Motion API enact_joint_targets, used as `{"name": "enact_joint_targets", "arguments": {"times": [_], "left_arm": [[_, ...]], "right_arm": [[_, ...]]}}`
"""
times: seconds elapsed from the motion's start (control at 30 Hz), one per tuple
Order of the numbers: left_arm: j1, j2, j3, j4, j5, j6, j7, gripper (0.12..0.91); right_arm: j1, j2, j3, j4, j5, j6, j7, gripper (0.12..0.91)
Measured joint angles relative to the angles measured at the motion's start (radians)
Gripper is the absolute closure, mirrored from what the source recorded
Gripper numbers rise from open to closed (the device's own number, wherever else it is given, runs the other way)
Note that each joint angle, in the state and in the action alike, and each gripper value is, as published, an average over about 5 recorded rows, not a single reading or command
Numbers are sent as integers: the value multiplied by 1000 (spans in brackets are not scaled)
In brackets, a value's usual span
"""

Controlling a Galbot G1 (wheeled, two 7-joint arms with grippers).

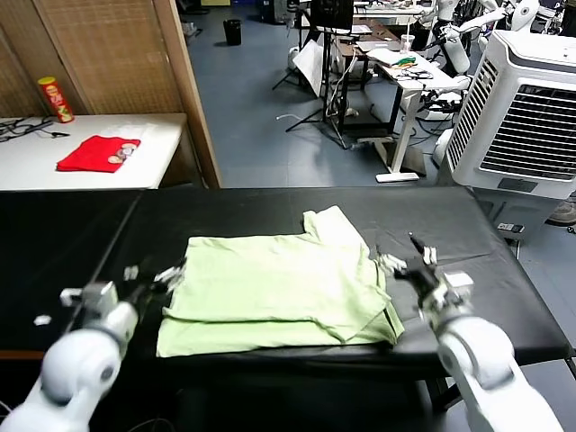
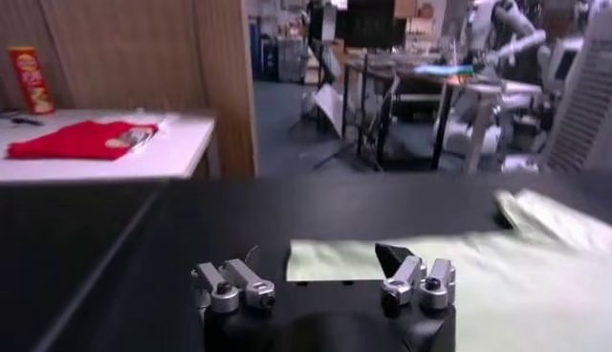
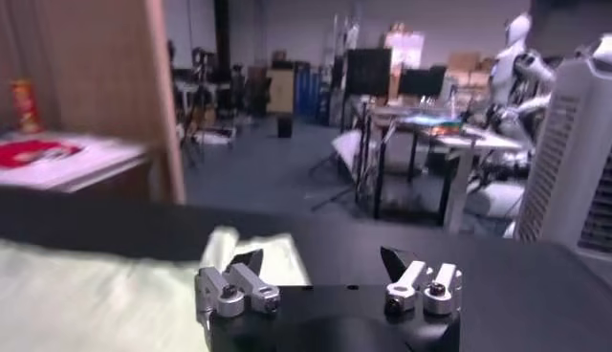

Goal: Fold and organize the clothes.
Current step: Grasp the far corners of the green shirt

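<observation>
While both arms move fast well above the black table [image 1: 270, 209], I read the scene from left to right. On the side table at far left lies a small red garment [image 1: 97, 153] with a snack can [image 1: 56, 99] behind it; these are not my work. My left gripper [image 1: 155, 277] is just beside the left edge of the light-green T-shirt [image 1: 279, 288], with its jaws spread wide and nothing between them; in the left wrist view the same gripper [image 2: 325, 285] shows the pale cloth [image 2: 478, 277] lying just ahead and toward the robot's right. The shirt is in the middle of the table, already doubled over once, with its long axis running left to right and one sleeve [image 1: 335, 225] pointing toward the far edge. My right gripper [image 1: 407, 263] is just beside the right edge of the shirt, jaws also fully apart and empty; its wrist view [image 3: 327, 287] shows the cloth [image 3: 105, 297] toward the robot's left. So the shirt lies between the two grippers, each one about equally near to its own edge. I judge the next fold will need both jaws to move inward and pinch the short edges.
</observation>
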Motion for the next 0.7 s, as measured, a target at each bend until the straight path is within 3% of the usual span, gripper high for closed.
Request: {"name": "enact_joint_targets", "arguments": {"times": [0.2,0.37,0.5,0.7], "left_arm": [[-219,-20,120,219,-33,29,12,232],[-315,-28,167,350,-42,61,17,232],[-337,-30,175,406,-59,98,20,232],[-332,-25,180,425,-70,127,41,232]], "right_arm": [[190,37,-103,-222,29,-24,-17,227],[302,67,-167,-374,47,-62,-50,227],[361,98,-193,-467,58,-98,-71,227],[404,142,-213,-557,30,-80,-111,227]]}}
